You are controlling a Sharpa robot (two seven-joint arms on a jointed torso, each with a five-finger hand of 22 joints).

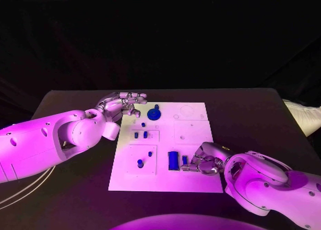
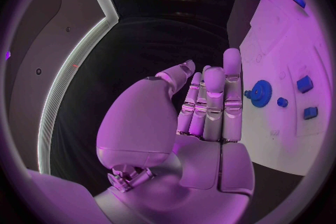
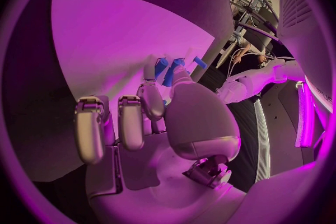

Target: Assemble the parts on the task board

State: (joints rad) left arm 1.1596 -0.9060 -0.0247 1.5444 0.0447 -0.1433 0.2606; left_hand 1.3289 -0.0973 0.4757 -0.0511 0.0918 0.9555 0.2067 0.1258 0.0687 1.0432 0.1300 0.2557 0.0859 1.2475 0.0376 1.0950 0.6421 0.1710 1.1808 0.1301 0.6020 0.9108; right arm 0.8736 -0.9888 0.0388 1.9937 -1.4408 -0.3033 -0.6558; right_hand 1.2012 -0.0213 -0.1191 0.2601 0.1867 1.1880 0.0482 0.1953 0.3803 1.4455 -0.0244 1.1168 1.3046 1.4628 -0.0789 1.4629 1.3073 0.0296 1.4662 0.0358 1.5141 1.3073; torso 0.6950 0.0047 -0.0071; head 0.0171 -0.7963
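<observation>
So, one white task board (image 1: 191,129) is laid in the middle of the black table (image 1: 257,115). Roughly eight blue parts can be counted on it: one round gear (image 1: 155,114) near the far edge, three small pegs (image 1: 143,124) below that, two more (image 1: 141,163) nearer the front, and two upright blocks (image 1: 173,159) by the right hand (image 1: 204,160). The left hand (image 1: 122,104) is held empty beside the gear, fingers straight and pressed together. Whether anything is pinched by the right hand can't be told.

arms (image 1: 56,139): white, rounded shells | hands (image 2: 203,117): silver | screws: perhaps
</observation>
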